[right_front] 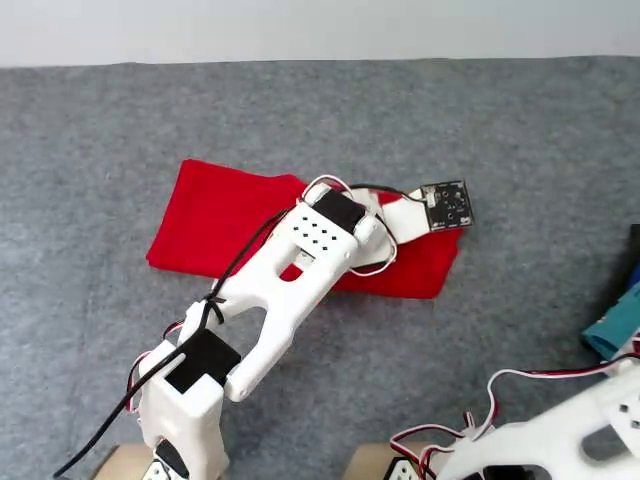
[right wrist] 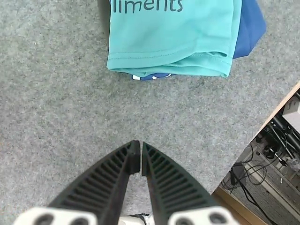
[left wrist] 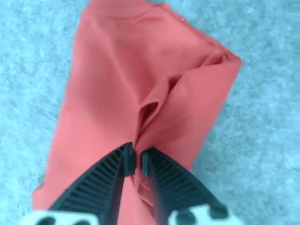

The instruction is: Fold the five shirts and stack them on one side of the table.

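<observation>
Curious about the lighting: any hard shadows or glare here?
High view: even light, no glare on the grey table. Left wrist view: the red shirt has a dark shadowed crease. Right wrist view: the teal shirt casts a thin shadow at its hem.

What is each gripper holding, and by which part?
The left gripper pinches a raised crease in the red shirt. The right gripper is shut on nothing.
</observation>
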Available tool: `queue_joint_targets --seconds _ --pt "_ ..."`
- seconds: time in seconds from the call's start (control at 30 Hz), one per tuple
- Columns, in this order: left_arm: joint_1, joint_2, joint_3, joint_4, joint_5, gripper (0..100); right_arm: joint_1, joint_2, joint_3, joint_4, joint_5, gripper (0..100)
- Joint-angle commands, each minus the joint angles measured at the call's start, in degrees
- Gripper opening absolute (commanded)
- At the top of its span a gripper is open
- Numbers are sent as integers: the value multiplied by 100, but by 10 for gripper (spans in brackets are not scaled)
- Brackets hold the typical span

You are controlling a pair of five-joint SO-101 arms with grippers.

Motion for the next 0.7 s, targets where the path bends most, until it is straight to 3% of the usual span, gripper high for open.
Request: queue_joint_targets --seconds 0.0,0.43,0.67 --pt "-105 -53 -233 -167 62 3 -22 -136 -26 215 53 14" --pt "-404 413 -919 141 70 8 -22 -136 -26 215 53 14" --pt "-396 413 -1033 202 70 120 -22 -136 -26 215 53 14"
